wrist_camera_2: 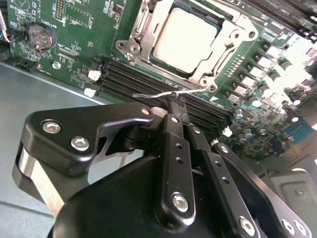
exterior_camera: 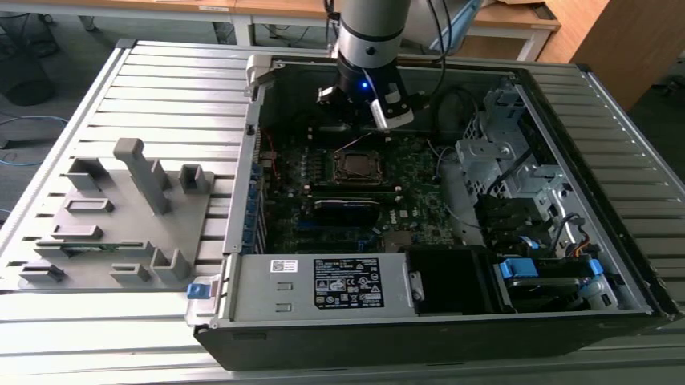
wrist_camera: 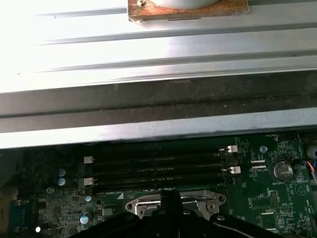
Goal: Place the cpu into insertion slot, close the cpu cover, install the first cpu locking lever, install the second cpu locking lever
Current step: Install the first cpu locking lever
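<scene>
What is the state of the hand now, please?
Hand: closed, tips at the thin locking lever; whether it pinches it cannot be told.

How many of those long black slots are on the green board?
At least 6 slots, 4 of them side by side in the first wrist view between case wall and socket: one, the next, the third, and the last by the socket. Parts of the board are hidden, so more could exist.

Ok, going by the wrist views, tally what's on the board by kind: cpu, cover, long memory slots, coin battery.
Flat square silvery-grey cpu: 1
Thin silvery metal square-frame cpu cover: 1
Long narrow black slots: at least 6
Round silvery coin battery: 1
Total: at least 9
</scene>
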`<state>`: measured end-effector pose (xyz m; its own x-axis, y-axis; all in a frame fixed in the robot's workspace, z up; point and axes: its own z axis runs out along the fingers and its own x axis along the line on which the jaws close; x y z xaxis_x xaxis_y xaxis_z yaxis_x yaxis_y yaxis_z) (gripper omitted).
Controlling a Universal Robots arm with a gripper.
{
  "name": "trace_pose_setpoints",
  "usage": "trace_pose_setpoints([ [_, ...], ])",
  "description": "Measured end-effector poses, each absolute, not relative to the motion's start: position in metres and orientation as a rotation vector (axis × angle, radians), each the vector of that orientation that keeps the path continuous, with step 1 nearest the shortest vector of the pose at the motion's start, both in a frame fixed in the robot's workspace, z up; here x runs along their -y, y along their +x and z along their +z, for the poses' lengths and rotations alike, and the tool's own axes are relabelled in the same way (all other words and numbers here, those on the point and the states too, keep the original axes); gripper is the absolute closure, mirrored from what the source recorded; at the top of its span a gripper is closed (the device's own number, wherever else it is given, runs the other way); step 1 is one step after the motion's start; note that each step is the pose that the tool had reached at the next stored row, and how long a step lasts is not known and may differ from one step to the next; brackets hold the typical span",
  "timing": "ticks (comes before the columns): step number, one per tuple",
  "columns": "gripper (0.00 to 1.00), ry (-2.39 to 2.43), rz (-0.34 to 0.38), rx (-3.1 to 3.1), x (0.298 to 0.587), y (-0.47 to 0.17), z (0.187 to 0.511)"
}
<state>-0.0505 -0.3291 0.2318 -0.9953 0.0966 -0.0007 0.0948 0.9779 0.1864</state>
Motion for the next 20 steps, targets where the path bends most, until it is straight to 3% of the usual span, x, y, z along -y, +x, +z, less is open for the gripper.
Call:
trace_pose_setpoints([
  [20,0.89,0.151,0.247,-3.118,0.319,-0.042,0.219],
])
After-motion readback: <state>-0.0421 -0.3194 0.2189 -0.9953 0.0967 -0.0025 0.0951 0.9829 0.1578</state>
